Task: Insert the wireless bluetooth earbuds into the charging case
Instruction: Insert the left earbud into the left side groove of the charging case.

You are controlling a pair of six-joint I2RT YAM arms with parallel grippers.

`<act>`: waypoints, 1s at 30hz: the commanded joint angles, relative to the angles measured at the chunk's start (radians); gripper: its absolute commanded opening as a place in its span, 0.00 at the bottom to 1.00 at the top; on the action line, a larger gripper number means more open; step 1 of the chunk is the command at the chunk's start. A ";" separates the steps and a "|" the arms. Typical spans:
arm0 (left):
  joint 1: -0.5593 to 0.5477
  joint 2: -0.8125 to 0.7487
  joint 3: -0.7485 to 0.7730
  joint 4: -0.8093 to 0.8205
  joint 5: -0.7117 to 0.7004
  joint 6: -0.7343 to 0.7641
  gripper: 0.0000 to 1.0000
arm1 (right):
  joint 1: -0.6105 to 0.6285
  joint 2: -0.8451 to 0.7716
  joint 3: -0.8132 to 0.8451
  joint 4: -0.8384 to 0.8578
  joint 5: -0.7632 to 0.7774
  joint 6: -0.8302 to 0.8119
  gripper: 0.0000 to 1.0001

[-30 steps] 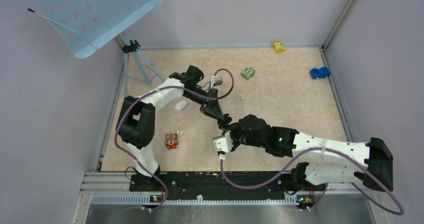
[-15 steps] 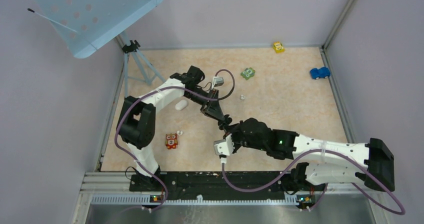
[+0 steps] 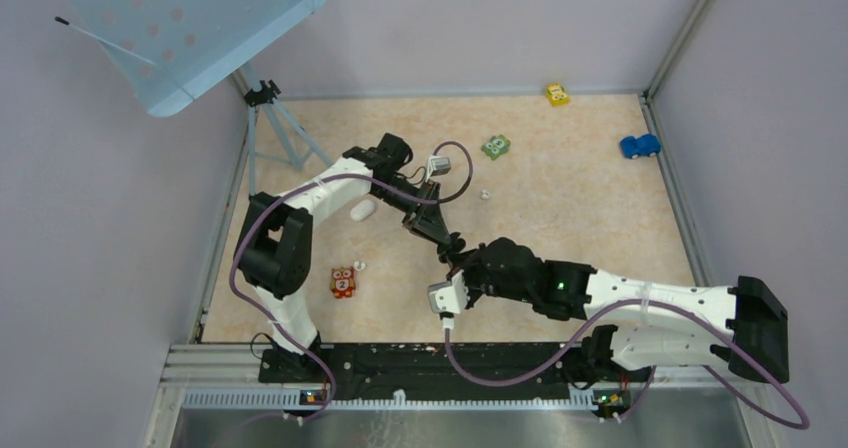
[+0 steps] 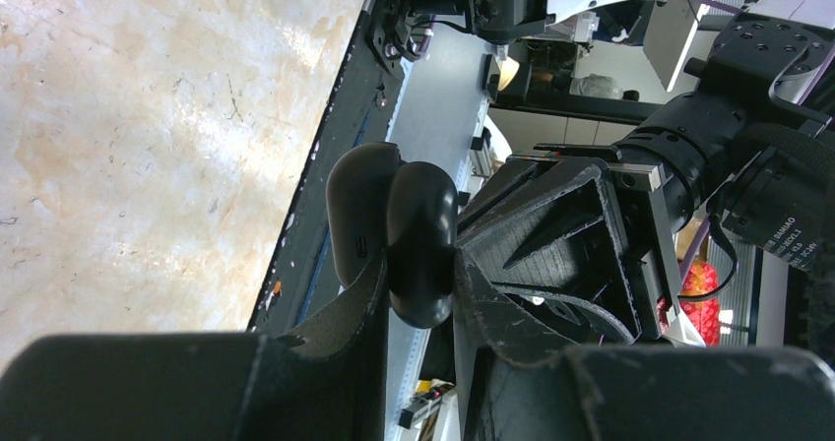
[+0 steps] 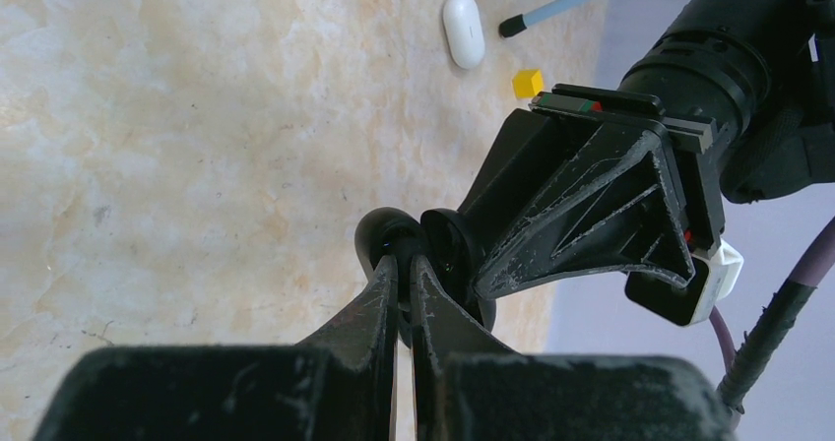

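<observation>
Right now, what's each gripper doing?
Left gripper: closed on the black charging case.
Right gripper: closed, tips at the case; load cannot be told.

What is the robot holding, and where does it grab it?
The left gripper pinches the black charging case by one end. The right gripper is shut; whether it holds anything cannot be told.

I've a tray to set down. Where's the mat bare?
Bare: between green toy and blue car, and from that car toward the right arm. Crowded: the middle, where left gripper and right gripper meet, and left, by owl and white case.
</observation>
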 commanded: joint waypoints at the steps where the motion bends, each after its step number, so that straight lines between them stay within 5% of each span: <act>1: -0.006 -0.011 0.029 -0.032 0.066 0.012 0.00 | 0.009 0.010 0.000 -0.065 -0.041 0.029 0.00; 5: -0.006 -0.005 0.031 -0.032 0.069 0.012 0.00 | 0.010 0.009 -0.002 -0.072 -0.040 0.048 0.00; 9: -0.006 -0.004 0.032 -0.032 0.069 0.014 0.00 | 0.009 0.001 0.002 -0.046 -0.035 0.079 0.20; 15: -0.010 -0.003 0.031 -0.040 0.060 0.020 0.00 | 0.010 -0.014 -0.003 -0.007 -0.028 0.110 0.26; 19: -0.010 0.001 0.032 -0.041 0.062 0.022 0.00 | 0.010 -0.034 0.005 0.010 -0.026 0.143 0.50; 30: -0.012 0.015 0.035 -0.042 0.067 0.027 0.00 | 0.011 -0.124 0.011 0.039 -0.023 0.278 0.54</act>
